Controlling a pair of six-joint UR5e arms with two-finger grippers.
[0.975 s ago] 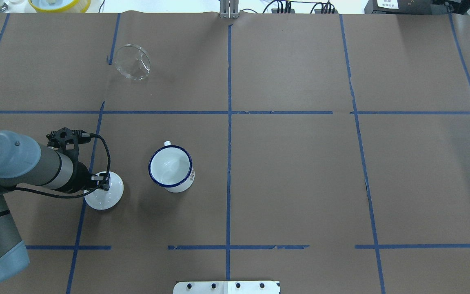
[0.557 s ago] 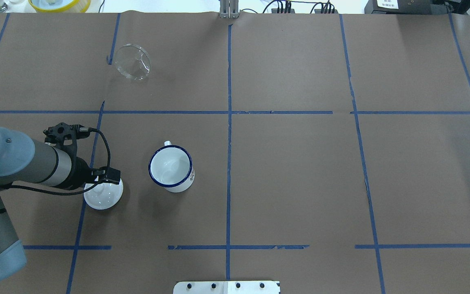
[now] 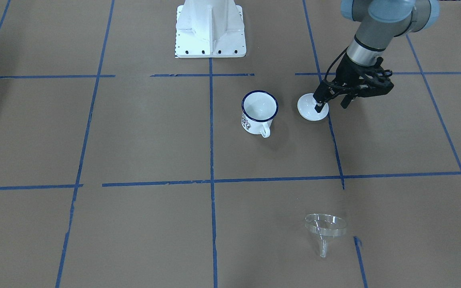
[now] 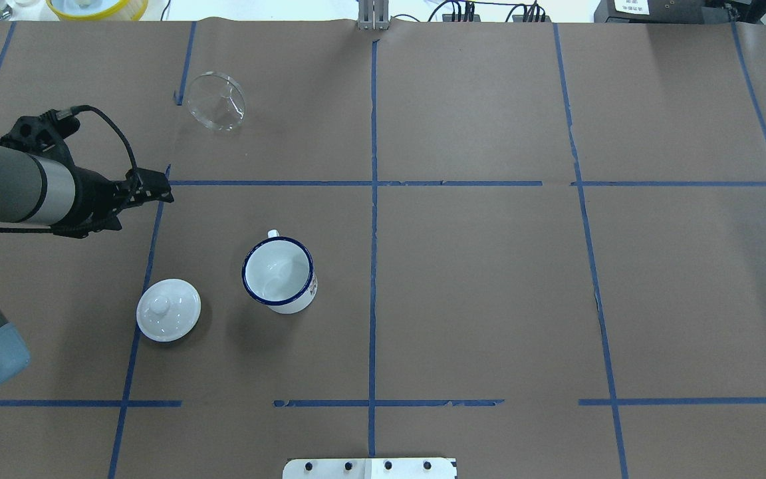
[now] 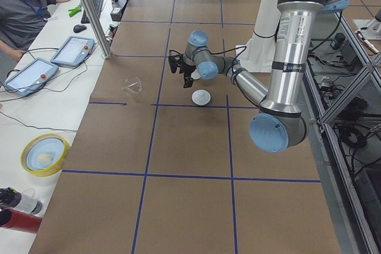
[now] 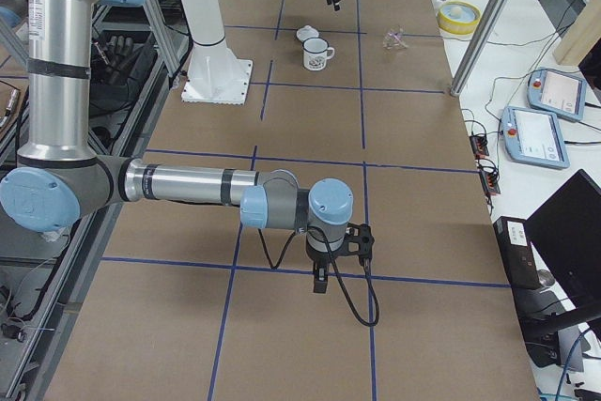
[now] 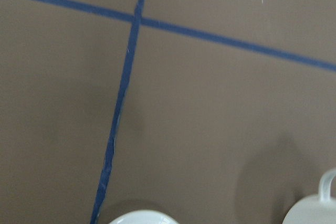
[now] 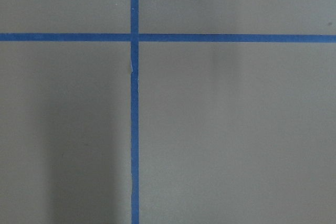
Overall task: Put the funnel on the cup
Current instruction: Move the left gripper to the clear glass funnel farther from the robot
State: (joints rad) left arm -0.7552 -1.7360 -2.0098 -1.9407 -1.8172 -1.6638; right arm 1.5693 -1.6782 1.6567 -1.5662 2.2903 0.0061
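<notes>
Noted left gripper [image 4: 159, 191] spread open and empty above the table, funnel [image 4: 217, 101] lying well apart beyond it, cup [image 4: 280, 274] upright, well apart, nearer the robot.

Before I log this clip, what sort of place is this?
Probably a robotics lab workcell: a table covered in brown paper gridded with blue tape, teach pendants on the side bench, and a seated operator.
</notes>
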